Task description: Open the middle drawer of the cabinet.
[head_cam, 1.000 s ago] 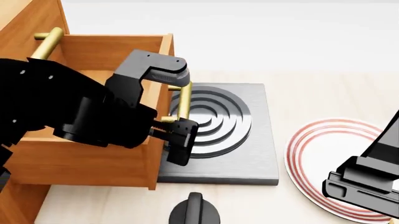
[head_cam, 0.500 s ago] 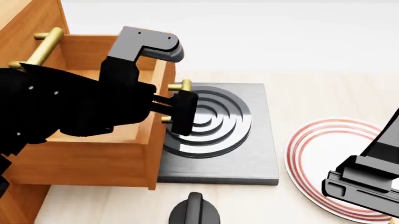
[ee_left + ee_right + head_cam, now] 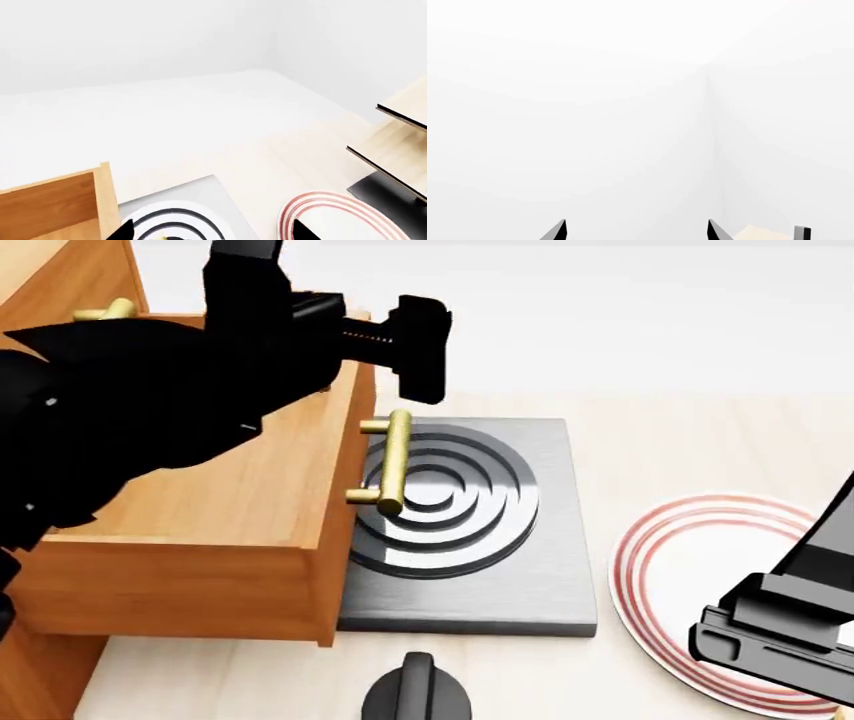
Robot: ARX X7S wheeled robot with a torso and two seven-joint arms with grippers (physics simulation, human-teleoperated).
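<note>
While the middle drawer stands pulled far out of the cabinet over the stove plate, its brass handle free, the left gripper hangs raised above it, fingers spread and empty, and the right gripper shows parted fingertips holding nothing.

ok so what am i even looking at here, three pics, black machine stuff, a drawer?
These are simulator renders of a two-armed robot. The head view looks down over both arms. The left end effector is raised above the pulled-out drawer and holds nothing; the brass handle is free. The right arm sits raised at the right edge, near the camera. Beside the drawer lies a stove plate with a black knob. The other two pictures come from wrist cameras; each shows only dark fingertips, spread apart, at its edge.
</note>
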